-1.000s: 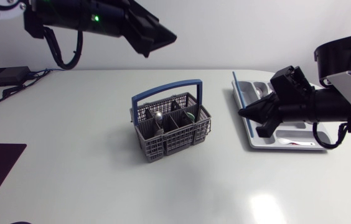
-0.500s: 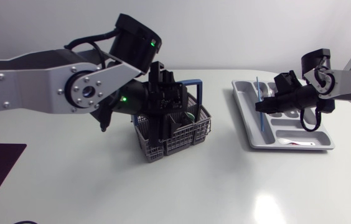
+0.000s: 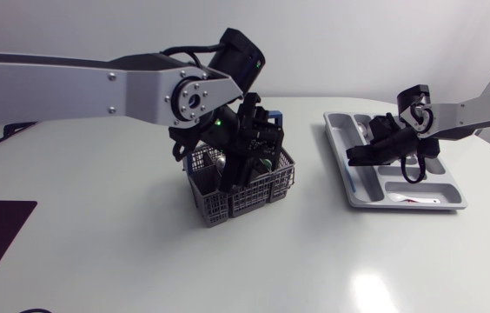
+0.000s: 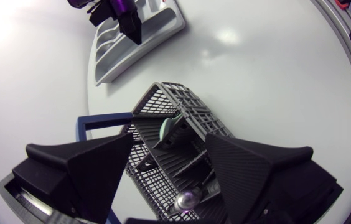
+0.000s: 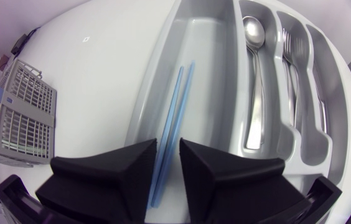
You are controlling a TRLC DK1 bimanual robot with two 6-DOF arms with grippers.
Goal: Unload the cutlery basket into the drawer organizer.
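Its fingers spread wide, the left claw (image 3: 249, 161) hangs just over a grey plastic-mesh cutlery basket (image 3: 243, 193) with a blue loop handle, at the middle of the white worktop (image 3: 97, 235). From the left wrist, the basket's compartments show between the parted fingers. A shiny metal spoon bowl (image 4: 185, 200) and a pale green piece (image 4: 166, 129) stand inside. At 3 o'clock from the basket, well apart, lies the light grey plastic drawer organizer (image 3: 401, 209). The right claw (image 3: 355, 156) sits low over its 9 o'clock side. Two light blue chopsticks (image 5: 174, 112) lie along the organizer's long compartment, their near ends at the right claw; whether it grips them cannot be told. A steel spoon (image 5: 254, 68) and forks (image 5: 294, 62) fill the slots beside.
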